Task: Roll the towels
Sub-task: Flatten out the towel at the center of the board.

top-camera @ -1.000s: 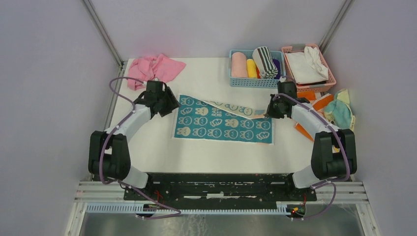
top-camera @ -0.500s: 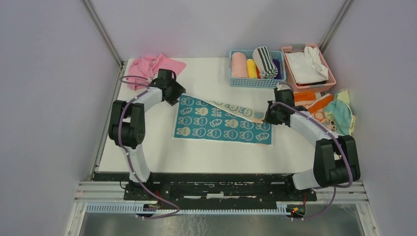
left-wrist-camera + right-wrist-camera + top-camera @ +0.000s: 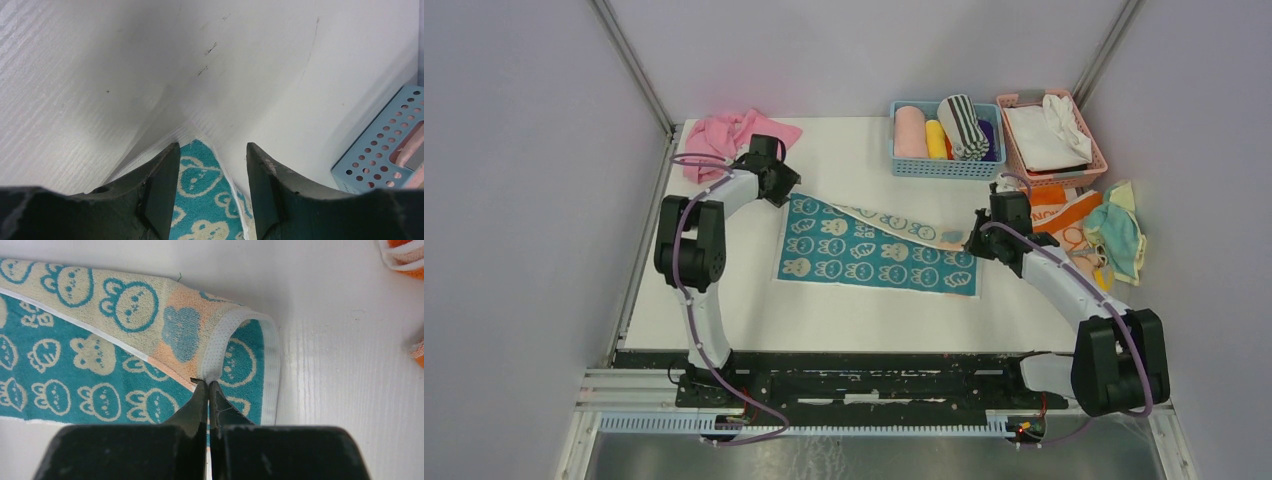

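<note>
Placement: the bunny towel [image 3: 879,250] lies spread at the centre of the worktop [image 3: 854,160], teal face up. Its far edge is turned over toward 6 o'clock, so a pale strip of underside shows. The right pincer [image 3: 207,385] is closed on the turned-over hem at the towel's 2 o'clock corner, which holds that fold in place. The left pincer [image 3: 212,150] is open, with its fingers [image 3: 160,190] straddling the 10 o'clock corner, not clamping it. Judgement: both far corners need to be held so the roll starts straight, so the left side must close before any pull. The orange towel [image 3: 1064,210] waits at 3 o'clock, and the blue basket [image 3: 942,172] at 1 o'clock holds finished rolls
</note>
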Controlling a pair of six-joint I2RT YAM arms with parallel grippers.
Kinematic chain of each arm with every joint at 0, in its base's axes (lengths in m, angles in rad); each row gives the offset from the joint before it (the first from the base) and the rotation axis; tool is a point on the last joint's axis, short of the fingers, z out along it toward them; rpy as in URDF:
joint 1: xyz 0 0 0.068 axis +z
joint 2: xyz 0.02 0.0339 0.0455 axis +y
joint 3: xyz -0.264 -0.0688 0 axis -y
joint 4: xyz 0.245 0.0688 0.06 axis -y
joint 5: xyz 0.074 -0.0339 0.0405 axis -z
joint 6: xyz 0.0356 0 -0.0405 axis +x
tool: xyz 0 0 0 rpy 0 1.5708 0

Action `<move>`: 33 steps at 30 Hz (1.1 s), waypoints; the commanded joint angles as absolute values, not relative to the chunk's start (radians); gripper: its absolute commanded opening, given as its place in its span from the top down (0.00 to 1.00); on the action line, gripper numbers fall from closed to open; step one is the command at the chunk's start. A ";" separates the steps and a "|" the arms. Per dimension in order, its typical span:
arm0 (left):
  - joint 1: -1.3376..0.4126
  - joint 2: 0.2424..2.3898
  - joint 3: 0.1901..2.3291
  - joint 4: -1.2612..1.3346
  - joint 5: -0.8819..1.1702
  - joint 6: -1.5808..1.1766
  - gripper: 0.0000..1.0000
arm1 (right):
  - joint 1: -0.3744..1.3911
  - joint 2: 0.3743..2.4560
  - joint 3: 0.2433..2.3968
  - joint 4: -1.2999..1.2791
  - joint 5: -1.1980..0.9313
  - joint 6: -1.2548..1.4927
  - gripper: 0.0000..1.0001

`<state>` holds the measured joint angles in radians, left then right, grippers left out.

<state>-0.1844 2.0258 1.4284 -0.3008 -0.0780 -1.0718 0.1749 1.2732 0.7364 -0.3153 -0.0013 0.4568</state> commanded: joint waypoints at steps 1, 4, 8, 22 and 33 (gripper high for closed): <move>-0.180 2.049 1.466 -0.303 -0.106 -1.112 0.43 | 0.178 1.232 0.740 -0.257 0.009 0.471 1.00; -0.180 2.052 1.463 -0.307 -0.100 -1.109 0.45 | 0.179 1.216 0.739 -0.247 0.011 0.474 0.99; -0.180 2.056 1.458 -0.307 -0.095 -1.101 0.48 | 0.178 1.210 0.753 -0.233 0.004 0.478 0.99; -0.170 2.147 1.502 -0.383 -0.130 -1.042 0.58 | 0.178 1.315 0.893 -0.208 0.014 0.464 0.99; -0.152 2.226 1.529 -0.426 -0.118 -1.002 0.71 | 0.178 1.334 0.877 -0.168 -0.084 0.427 0.99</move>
